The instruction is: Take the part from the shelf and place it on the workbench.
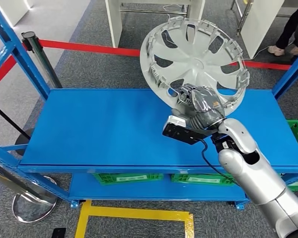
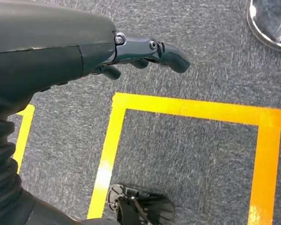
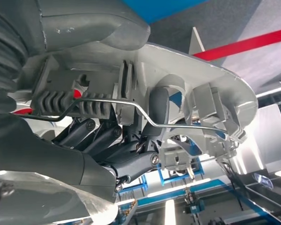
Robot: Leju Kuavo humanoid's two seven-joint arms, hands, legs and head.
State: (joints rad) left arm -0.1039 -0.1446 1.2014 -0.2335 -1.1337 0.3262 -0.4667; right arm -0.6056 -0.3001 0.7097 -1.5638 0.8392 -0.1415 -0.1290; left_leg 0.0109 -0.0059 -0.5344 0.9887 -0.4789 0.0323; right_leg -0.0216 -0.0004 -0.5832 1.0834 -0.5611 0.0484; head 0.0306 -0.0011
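Wheel cover (image 1: 194,54) is gripped at its near rim by the right hand (image 1: 201,106), fingers clamped on the rim edge (image 3: 146,140). The disc is held tilted, inner side up, and extends up and away from the hand, above the far right part of the blue shelf top (image 1: 102,129). Left hand (image 2: 146,51) hangs over the floor, holding nothing, fingers loosely extended. The carry is judged to fall to the right arm; workbench location cannot be told.

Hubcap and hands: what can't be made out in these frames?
- Hubcap: lower rim hidden behind the right hand in the head view; front face turned away.
- Right wrist view: fingertips buried in the hubcap's ribs.
- Green bins: contents hidden under the shelf.
- Left hand: cut off by the left wrist view's edge.
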